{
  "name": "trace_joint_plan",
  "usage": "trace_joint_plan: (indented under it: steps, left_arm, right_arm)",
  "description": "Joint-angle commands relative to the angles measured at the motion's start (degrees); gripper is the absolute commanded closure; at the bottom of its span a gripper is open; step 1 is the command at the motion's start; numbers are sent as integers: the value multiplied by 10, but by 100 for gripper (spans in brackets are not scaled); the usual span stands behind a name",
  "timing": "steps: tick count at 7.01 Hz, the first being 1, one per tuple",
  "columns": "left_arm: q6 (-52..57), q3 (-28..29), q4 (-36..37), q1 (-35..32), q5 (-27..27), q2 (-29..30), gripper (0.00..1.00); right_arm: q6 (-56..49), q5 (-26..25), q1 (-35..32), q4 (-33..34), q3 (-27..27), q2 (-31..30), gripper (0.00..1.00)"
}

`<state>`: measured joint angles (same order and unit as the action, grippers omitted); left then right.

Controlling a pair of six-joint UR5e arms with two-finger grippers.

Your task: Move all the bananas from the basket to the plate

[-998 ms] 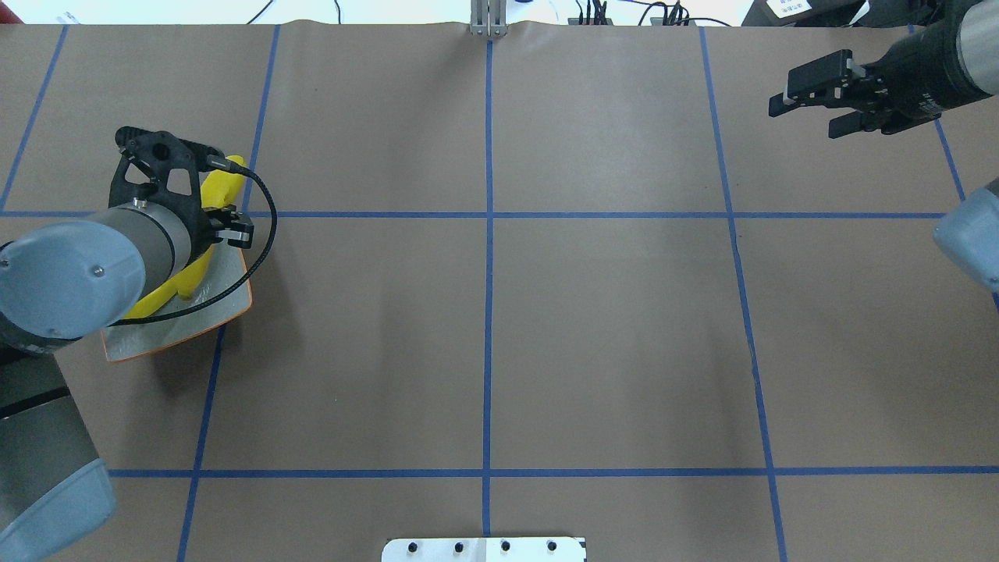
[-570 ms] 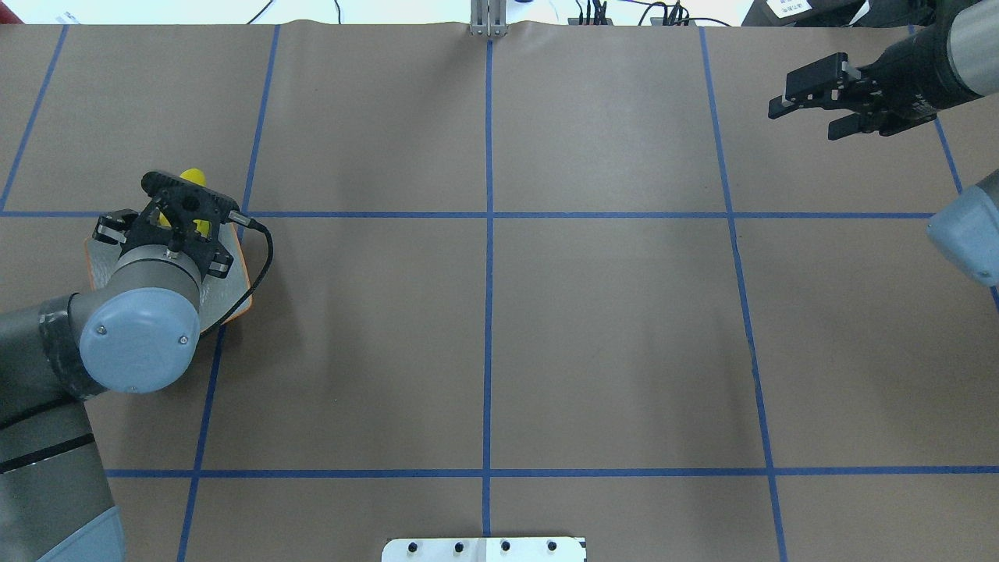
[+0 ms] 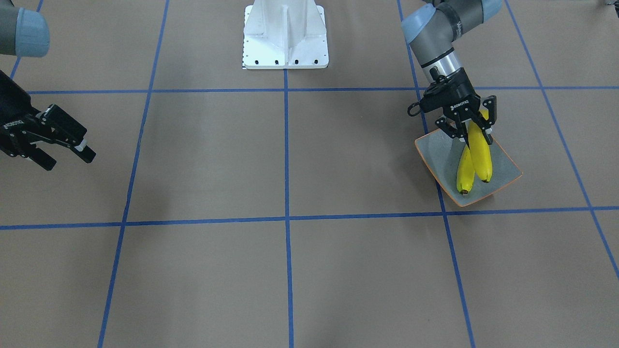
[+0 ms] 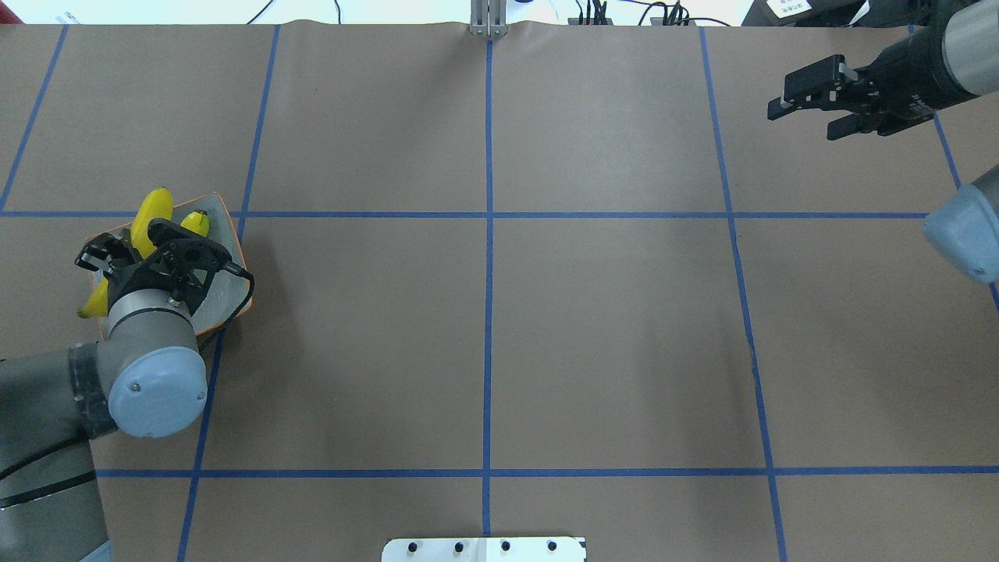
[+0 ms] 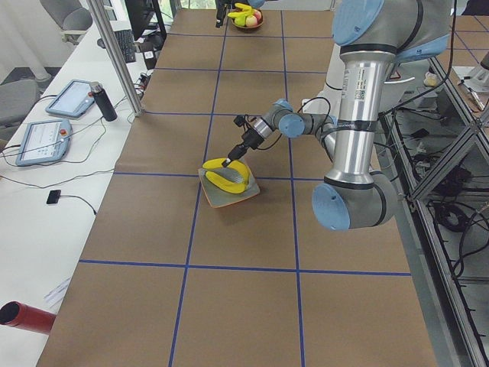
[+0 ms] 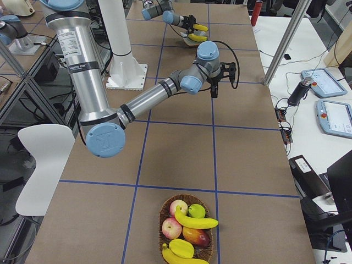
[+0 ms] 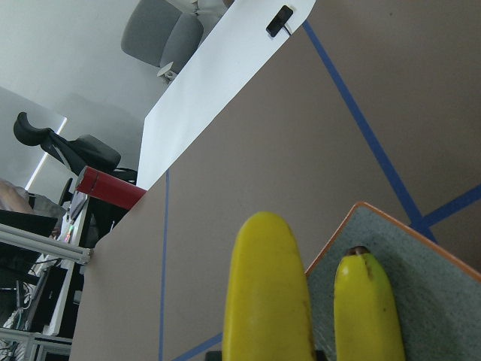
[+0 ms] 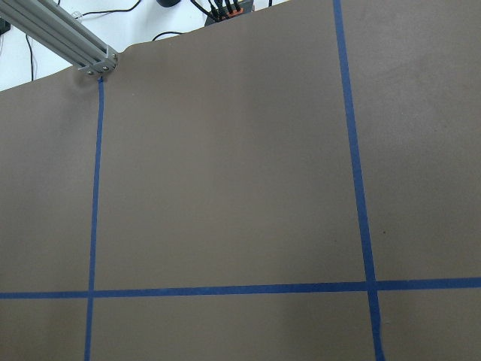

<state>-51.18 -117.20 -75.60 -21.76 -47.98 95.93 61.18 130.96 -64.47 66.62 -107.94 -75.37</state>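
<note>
Bananas [image 6: 193, 222] are left in the basket [image 6: 163, 217], far from the plate [image 3: 437, 154]. One banana [image 3: 465, 178] is laid on the plate; beside it, another banana [image 3: 480, 157] is clamped by the left gripper [image 3: 471, 138], apparently being set down. Release is called for next. The right gripper [image 4: 802, 121] is held spread, empty, well away.
</note>
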Motion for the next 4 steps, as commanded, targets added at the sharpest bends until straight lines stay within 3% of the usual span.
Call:
trace_joint_plan:
  steps: [1,4]
  left_arm:
    - [-1,12,5,18,10,0,100]
    - [-1,28,6,22,10,5,100]
  right_arm:
    - [0,0,0,0,0,-1,0]
    - [-6,0,0,-1,5,-4,0]
